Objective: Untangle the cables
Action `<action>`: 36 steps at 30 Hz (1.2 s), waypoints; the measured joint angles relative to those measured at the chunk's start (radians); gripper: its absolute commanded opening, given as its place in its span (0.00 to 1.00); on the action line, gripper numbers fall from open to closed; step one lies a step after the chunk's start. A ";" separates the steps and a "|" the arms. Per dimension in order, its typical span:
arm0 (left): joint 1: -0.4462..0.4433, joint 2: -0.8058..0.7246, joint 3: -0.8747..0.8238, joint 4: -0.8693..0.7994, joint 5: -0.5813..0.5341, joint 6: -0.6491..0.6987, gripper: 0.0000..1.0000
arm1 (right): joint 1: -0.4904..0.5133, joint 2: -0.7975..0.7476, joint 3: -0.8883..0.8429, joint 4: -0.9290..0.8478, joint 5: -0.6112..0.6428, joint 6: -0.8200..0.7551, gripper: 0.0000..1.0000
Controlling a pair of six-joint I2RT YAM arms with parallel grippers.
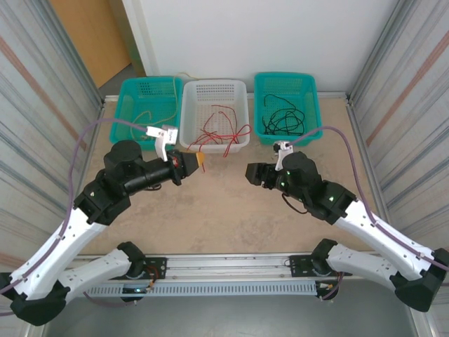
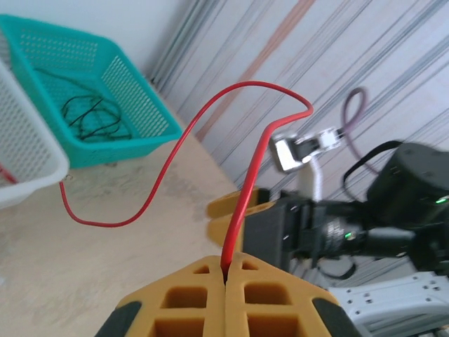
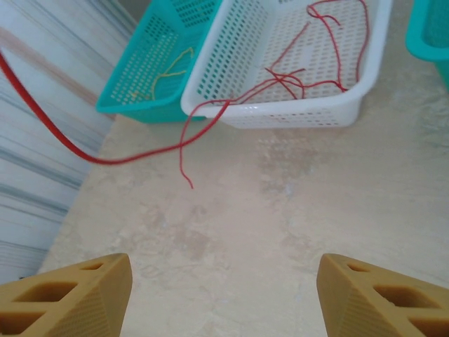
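Red cable [image 2: 175, 151], judged light, springy and slippery-thin, is arching up from the left hand [image 2: 226, 270], which is clamping it, and trailing toward the white basket [image 3: 302, 116] ahead of the right hand [image 3: 223, 281], which is standing apart and empty; pinching the free span is looking safest.

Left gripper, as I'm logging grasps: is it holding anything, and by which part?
The left gripper is shut on a red cable, pinched between its fingertips; whether at its very end cannot be told. The right gripper stands open, empty.

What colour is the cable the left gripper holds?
Red: the cable in the left gripper, best in left wrist view.
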 measured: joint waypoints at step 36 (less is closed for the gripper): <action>0.000 0.063 0.113 0.097 0.055 -0.026 0.00 | 0.065 0.191 0.113 0.272 0.110 -0.098 0.09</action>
